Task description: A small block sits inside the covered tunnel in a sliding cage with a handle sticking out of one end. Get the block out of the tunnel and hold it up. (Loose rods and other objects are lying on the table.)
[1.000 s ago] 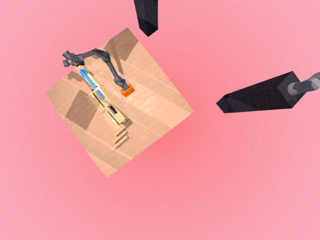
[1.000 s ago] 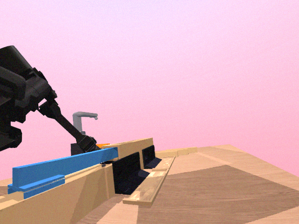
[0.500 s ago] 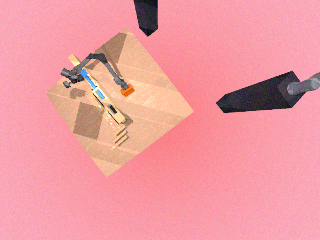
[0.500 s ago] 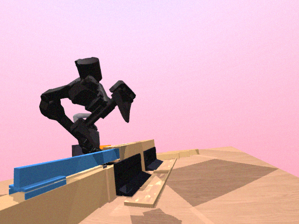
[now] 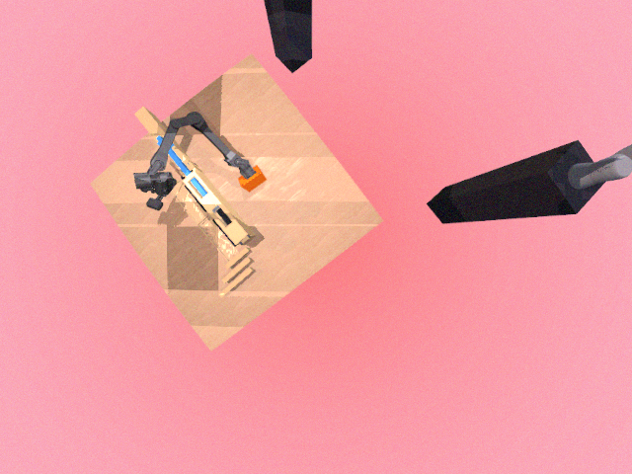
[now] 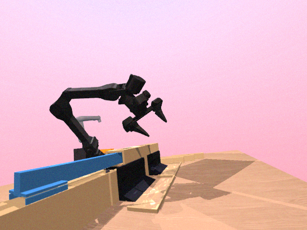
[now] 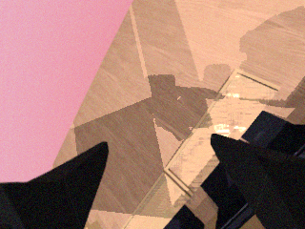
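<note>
1. A lab-like robot test station, its room type unclear, features a black robot arm (image 5: pixel 211 141) (image 6: pixel 85 93) mounted at a wood-grain worktop (image 5: pixel 316 178) (image 6: pixel 250 198) (image 7: pixel 114 176).
2. A wooden channel apparatus (image 5: pixel 236 230) (image 6: pixel 59 198) lines the worktop.
3. Plain pink surroundings (image 5: pixel 356 382) (image 6: pixel 223 74) (image 7: pixel 43 72) frame a grey arm (image 5: pixel 599 172) (image 6: pixel 88 118) on a black pedestal (image 5: pixel 510 186) nearby.

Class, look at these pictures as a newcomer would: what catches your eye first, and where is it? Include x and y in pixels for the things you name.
Probably the black arm (image 5: pixel 193 118) (image 6: pixel 85 93) comes first, its wide-open gripper (image 6: pixel 157 129) (image 7: pixel 160 142) hanging above the table (image 5: pixel 326 219) (image 6: pixel 247 173) (image 7: pixel 119 167). Next comes the bright blue bar (image 5: pixel 176 159) (image 6: pixel 69 166), running into one end of the long wooden tunnel (image 5: pixel 211 199) (image 6: pixel 138 151). The orange block (image 5: pixel 252 179) (image 6: pixel 108 150) at the arm's foot also stands out.
</note>
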Available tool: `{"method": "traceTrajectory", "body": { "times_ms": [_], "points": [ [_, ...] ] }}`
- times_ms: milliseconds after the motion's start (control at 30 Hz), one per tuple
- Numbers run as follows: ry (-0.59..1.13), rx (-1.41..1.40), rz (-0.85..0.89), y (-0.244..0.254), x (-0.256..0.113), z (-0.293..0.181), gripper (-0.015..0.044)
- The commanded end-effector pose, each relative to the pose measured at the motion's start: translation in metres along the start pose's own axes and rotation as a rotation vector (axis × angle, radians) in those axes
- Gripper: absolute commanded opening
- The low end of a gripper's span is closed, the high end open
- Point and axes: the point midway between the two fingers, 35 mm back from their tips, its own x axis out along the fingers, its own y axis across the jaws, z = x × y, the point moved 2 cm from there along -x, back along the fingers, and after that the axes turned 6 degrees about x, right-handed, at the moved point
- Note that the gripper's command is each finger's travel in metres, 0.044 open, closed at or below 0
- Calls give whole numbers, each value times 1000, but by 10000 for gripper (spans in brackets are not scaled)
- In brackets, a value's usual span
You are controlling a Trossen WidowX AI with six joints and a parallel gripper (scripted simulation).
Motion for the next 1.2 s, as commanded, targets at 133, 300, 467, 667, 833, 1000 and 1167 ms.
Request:
{"method": "traceTrajectory", "body": {
  "times_ms": [133,300,467,667,833,1000,1167],
  "points": [
    [151,-360,49,31,-29,-120,440],
    [214,-594,57,29,-51,-188,440],
    [251,-858,45,9,-75,-252,440],
    [255,-930,38,1,-80,-267,440],
    [254,-889,28,2,-78,-257,440],
    [233,-591,-53,-1,-61,-180,440],
    [188,-340,-131,-21,-48,-112,440]
  ]
}}
